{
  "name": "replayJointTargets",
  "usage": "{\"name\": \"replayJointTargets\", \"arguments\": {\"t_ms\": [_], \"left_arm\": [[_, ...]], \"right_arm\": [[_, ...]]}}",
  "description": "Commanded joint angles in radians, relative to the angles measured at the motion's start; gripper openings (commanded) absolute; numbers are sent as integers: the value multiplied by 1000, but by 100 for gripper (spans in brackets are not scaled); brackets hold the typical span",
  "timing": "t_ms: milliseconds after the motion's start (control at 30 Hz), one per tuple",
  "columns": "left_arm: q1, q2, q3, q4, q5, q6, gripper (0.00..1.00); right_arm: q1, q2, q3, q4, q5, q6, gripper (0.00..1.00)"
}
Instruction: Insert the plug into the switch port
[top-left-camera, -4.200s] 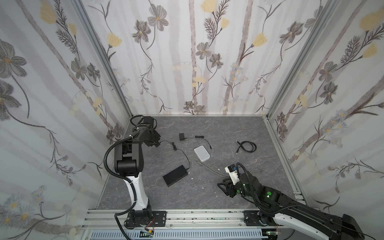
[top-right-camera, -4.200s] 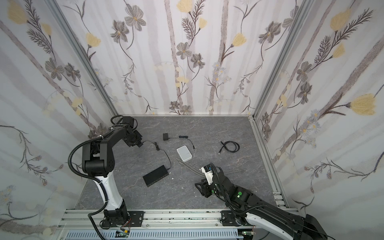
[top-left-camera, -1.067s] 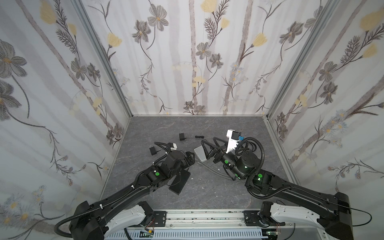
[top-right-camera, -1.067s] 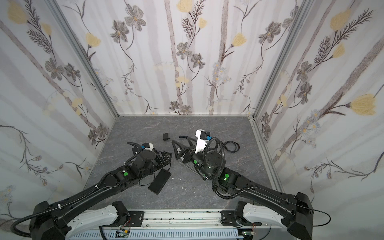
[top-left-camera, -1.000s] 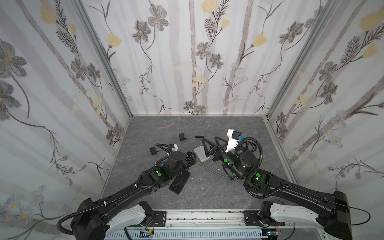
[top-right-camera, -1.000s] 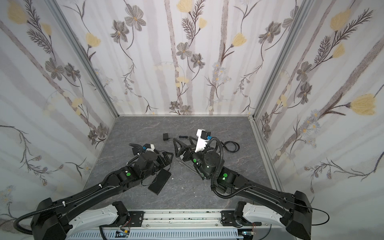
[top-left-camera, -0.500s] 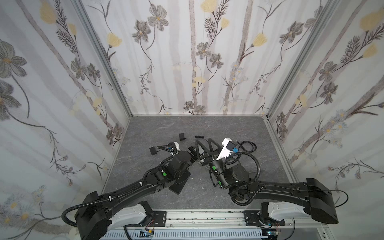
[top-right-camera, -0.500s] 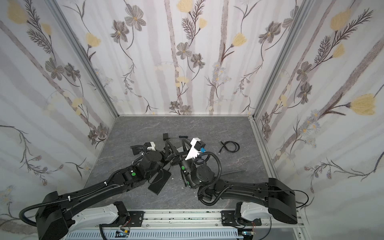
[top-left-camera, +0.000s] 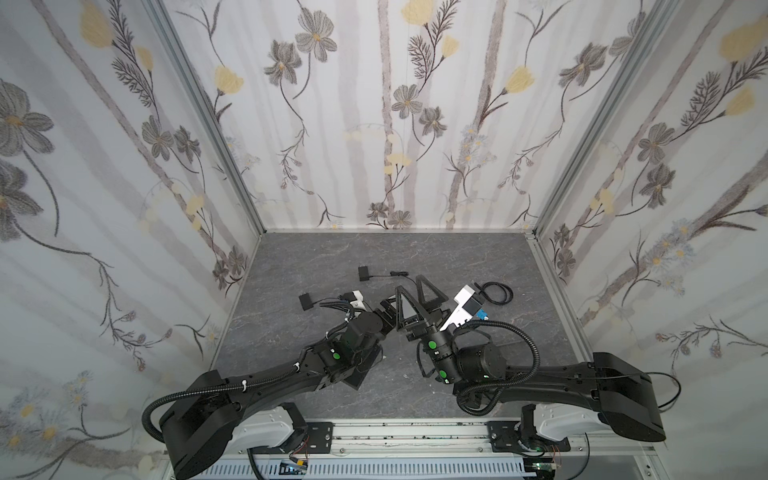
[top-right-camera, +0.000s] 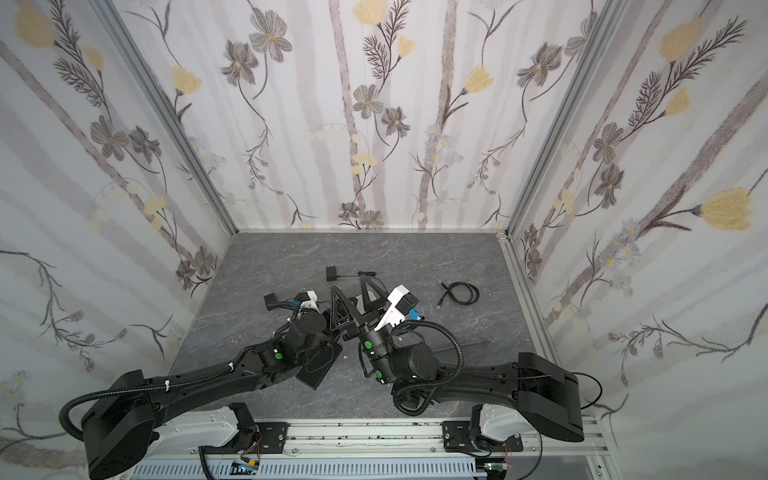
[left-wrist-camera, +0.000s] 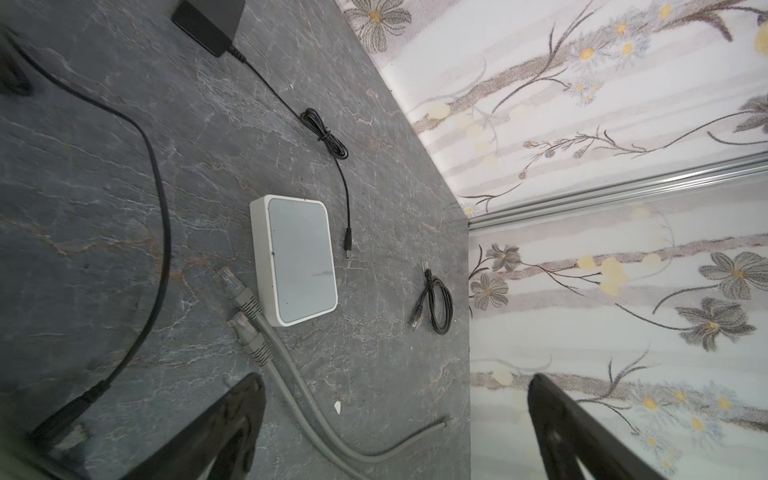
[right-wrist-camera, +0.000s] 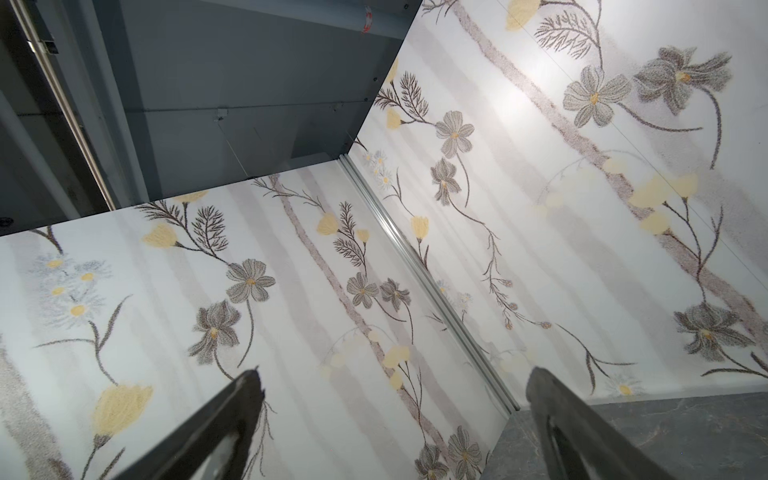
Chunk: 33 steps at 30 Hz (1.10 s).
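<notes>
In the left wrist view the white switch (left-wrist-camera: 295, 259) lies flat on the grey table. Two grey network plugs (left-wrist-camera: 232, 286) lie against its side, and their grey cables run back between my left gripper's fingers. A thin black barrel plug (left-wrist-camera: 348, 243) lies on the switch's other side. My left gripper (left-wrist-camera: 395, 378) is open and empty, a short way from the switch. My right gripper (top-left-camera: 411, 282) (top-right-camera: 349, 282) is raised above the table's middle and hides the switch in both top views. It is open and empty (right-wrist-camera: 394, 372) and faces the wall corner.
A coiled black cable (top-left-camera: 494, 291) (left-wrist-camera: 434, 301) lies to the right near the wall. Two black adapters (top-left-camera: 364, 273) (top-left-camera: 306, 300) lie behind and to the left. A flat black box (top-left-camera: 365, 365) lies under the left arm. A thick black cord (left-wrist-camera: 160, 232) curves beside the switch.
The right arm has swung left and its gripper has tipped up toward the walls. The left gripper has come from the back left toward the switch. Both stayed open.
</notes>
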Motion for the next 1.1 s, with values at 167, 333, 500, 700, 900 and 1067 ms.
{"name": "replayJointTargets", "arguments": {"t_ms": [167,333,500,700,900,1067], "left_arm": [[0,10,19,115,32,-45,100],[-1,-38,34,33,8,-70,100],[11,-111,71,-76,-10,-31,100],[67,-169,109,-194,44,-34,100],[135,-119,177,-164,142,-30,100],[229,-82,266,-199,270,-25,100]], "right_arm": [[1,-13,4,6,-90,-49,100],[-2,-6,25,-7,-105,-38,100],[-18,33,84,37,-139,-20,100],[-20,82,113,124,-154,-5,100],[-24,72,200,25,-149,-59,100],[-25,121,287,14,-150,-115,100]]}}
